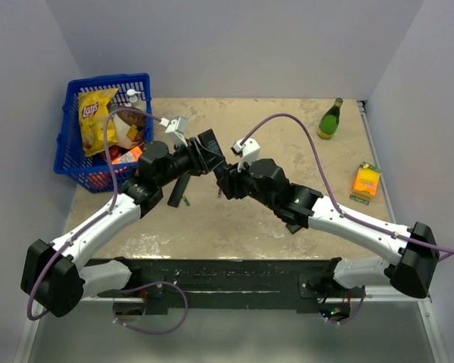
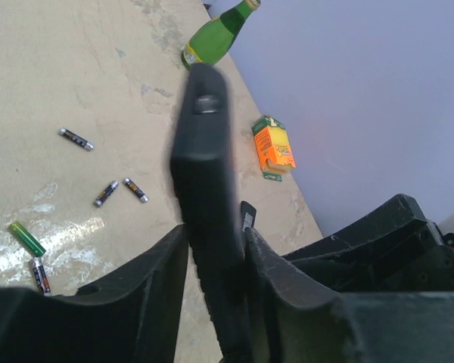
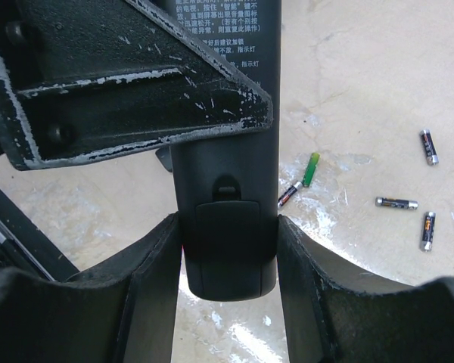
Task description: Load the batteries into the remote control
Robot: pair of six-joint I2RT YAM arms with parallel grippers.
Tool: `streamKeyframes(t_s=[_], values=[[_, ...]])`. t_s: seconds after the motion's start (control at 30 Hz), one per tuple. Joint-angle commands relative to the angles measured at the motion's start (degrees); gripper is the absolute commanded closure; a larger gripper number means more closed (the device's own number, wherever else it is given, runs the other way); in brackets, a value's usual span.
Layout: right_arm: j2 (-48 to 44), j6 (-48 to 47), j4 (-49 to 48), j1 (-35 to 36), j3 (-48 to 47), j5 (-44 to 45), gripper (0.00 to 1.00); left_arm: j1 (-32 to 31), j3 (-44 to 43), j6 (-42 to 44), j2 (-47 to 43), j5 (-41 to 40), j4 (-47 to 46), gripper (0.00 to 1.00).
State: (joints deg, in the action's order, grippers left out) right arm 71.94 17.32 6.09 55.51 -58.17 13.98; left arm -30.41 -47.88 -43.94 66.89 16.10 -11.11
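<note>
Both grippers hold the long black remote control (image 2: 200,144) in the air above the middle of the table. My left gripper (image 2: 216,231) is shut on its broad faces. My right gripper (image 3: 227,221) is shut on the rounded end (image 3: 227,189), where the small back cover (image 3: 227,242) sits closed and faces the camera. In the top view my left gripper (image 1: 210,160) and right gripper (image 1: 222,177) meet and hide part of the remote. Several small dark batteries (image 3: 397,203) lie loose on the table below, also in the left wrist view (image 2: 106,193). One green battery (image 3: 311,169) lies among them.
A blue basket (image 1: 72,162) with a yellow chips bag (image 1: 97,117) stands at the back left. A green bottle (image 1: 331,119) and an orange box (image 1: 366,180) are at the right. A black bar-shaped thing (image 1: 179,189) lies on the table under the left arm.
</note>
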Motion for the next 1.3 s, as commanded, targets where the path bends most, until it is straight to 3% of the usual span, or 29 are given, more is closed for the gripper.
streamKeyframes(t_s=[0.0,0.17,0.2,0.27,0.3,0.4,0.43,0.5,0.8,1.27], values=[[0.4,-0.7,-3.5,0.3,-2.3,0.3,1.0,-0.4,-2.0,1.8,0.3,0.4,-1.8,0.68],[0.7,-0.4,-4.1,0.4,-1.9,-0.6,0.98,-0.4,-4.3,4.6,0.3,0.1,-1.0,0.9],[0.7,-0.4,-4.5,0.4,-1.8,-1.0,0.85,-0.4,-4.9,5.7,0.1,0.2,-1.0,0.99],[0.3,0.6,-4.4,0.4,-1.8,-1.0,0.7,-0.4,-5.4,7.1,-0.3,0.3,-1.0,1.0],[0.0,1.1,-4.4,0.4,-1.7,-0.9,0.49,-0.3,-5.1,8.9,-0.5,0.3,-1.1,1.0],[-2.1,5.0,-3.2,0.3,-1.6,-0.2,0.28,-0.4,-3.0,13.0,-3.0,-1.3,-2.2,1.0],[-2.7,6.3,-2.8,0.2,-1.8,0.7,0.12,-0.3,-2.2,14.0,-5.0,-2.1,-3.0,1.0],[-4.5,10.4,-1.7,0.3,-1.9,2.0,0.02,-0.4,0.6,16.5,-8.6,-5.3,-4.2,1.0],[-8.1,31.8,-7.4,0.3,3.6,6.1,0.02,-0.3,16.1,15.8,-21.0,-14.2,-15.0,1.0],[-0.8,45.3,-19.4,0.3,7.9,2.1,0.04,-0.4,16.4,18.3,-22.4,-14.5,-15.2,1.0]])
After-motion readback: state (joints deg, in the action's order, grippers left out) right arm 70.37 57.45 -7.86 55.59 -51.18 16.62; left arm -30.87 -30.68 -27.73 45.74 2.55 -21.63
